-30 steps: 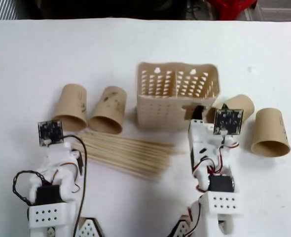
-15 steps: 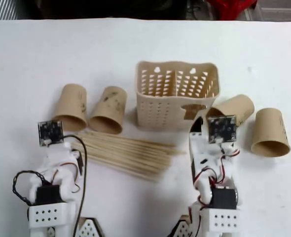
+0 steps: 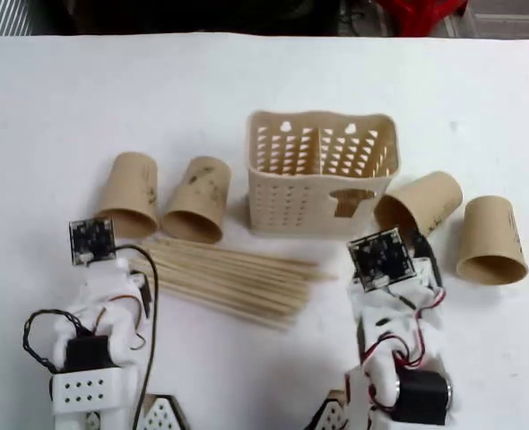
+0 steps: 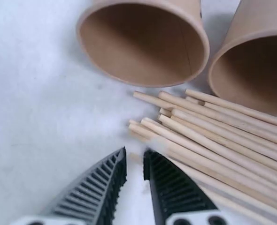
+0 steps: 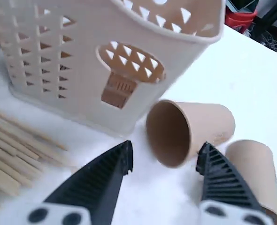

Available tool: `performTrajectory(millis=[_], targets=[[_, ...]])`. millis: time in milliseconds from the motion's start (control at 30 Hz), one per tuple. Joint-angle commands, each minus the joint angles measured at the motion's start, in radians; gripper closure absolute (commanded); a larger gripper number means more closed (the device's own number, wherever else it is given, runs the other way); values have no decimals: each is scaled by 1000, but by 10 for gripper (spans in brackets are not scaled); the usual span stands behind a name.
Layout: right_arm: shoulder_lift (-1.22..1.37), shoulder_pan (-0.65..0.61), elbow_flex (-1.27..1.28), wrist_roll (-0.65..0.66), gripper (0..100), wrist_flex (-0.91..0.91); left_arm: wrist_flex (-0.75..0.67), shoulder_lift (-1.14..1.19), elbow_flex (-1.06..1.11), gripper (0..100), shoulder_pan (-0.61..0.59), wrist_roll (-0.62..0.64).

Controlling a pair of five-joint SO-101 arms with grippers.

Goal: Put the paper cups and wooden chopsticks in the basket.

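Brown paper, four times over: far-left cup point(image 3: 132, 193) and inner-left cup point(image 3: 197, 199) lie on their sides on the white surface point(image 3: 157, 90) left of the cream perforated basket point(image 3: 300, 202). Inner-right cup point(image 3: 421, 202) and far-right cup point(image 3: 491, 237) lie on their sides to its right. All four mouths face your arms. Pale wooden chopsticks point(image 3: 238, 279) lie in a loose bundle in front of the basket, just before the left two cups. Your left pincer point(image 4: 134, 153) sits low at the bundle's ends, fingers almost together, nothing between them. Your right pincer point(image 5: 165, 147) is spread wide, facing the inner-right cup's open mouth without touching it.
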Motion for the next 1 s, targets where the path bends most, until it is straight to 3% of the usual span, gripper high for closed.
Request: performTrajectory(millis=[0,200,300,667,800,967], targets=[[-2,225,-48,218,766,21,5,-8,-5,915,-2,8],[-7,527,-41,749,765,1,5,-8,-5,915,-2,8],[-10,633,-40,910,765,-24,5,-8,-5,915,-2,8],[-12,791,235,1227,766,-460,5,-8,-5,915,-2,8],[-12,785,338,1252,765,-582,5,-8,-5,915,-2,8],[-10,746,387,1249,765,-593,5,-8,-5,915,-2,8]])
